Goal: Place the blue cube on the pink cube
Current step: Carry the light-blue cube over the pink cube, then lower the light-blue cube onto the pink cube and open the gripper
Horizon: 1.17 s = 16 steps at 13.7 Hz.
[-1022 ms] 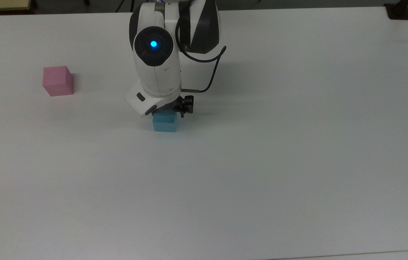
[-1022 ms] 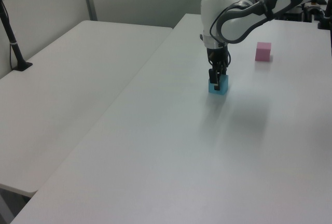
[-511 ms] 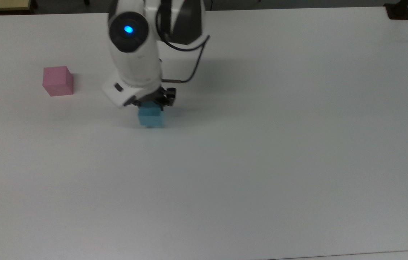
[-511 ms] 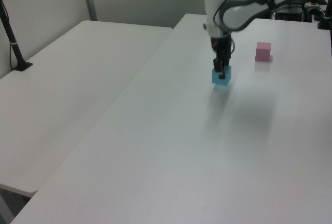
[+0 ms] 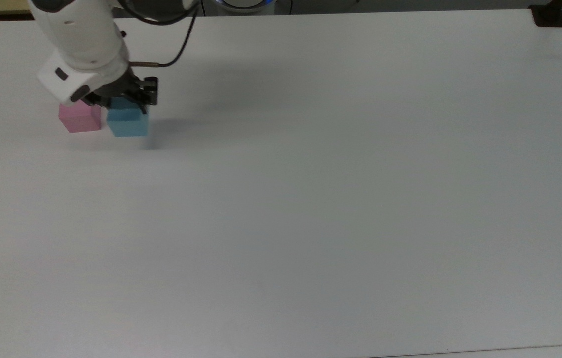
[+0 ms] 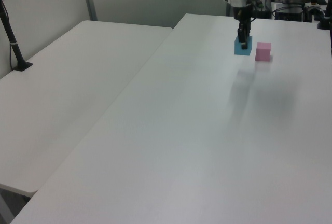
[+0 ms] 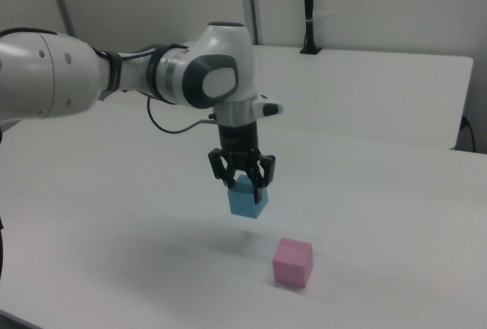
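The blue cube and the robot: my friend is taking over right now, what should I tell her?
Gripper: shut on the blue cube, holding it in the air above the table.
Pink cube: sits on the table, nothing on top of it. In the right view the blue cube hangs up and to the left of it, not over it.
Done: blue cube picked up and carried near the pink cube.
Left: move it over the pink cube, lower it, let go.
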### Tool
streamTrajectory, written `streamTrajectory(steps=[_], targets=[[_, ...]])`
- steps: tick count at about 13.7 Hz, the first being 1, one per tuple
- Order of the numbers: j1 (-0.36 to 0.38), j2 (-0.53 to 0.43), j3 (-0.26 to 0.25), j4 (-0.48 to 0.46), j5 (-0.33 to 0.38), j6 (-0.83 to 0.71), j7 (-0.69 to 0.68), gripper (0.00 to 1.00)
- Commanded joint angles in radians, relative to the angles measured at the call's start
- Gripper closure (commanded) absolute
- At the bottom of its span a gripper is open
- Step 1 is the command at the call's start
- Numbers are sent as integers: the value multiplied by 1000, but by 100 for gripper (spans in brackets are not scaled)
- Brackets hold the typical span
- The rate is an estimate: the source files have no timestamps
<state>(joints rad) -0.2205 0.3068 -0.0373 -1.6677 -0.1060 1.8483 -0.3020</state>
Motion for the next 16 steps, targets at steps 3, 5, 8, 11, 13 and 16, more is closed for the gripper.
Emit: streamTrajectory(steps=[3,5,8,11,13,16], targets=[[-124,-6,4,-29,-58,6,-160,69],[-164,-2,4,-29,-60,46,-183,68],[-181,21,4,-27,-64,65,-184,55],[-181,38,4,-27,-75,89,-178,0],[-189,32,2,-21,-75,78,-181,0],[-188,-20,-12,3,-64,51,-169,0]])
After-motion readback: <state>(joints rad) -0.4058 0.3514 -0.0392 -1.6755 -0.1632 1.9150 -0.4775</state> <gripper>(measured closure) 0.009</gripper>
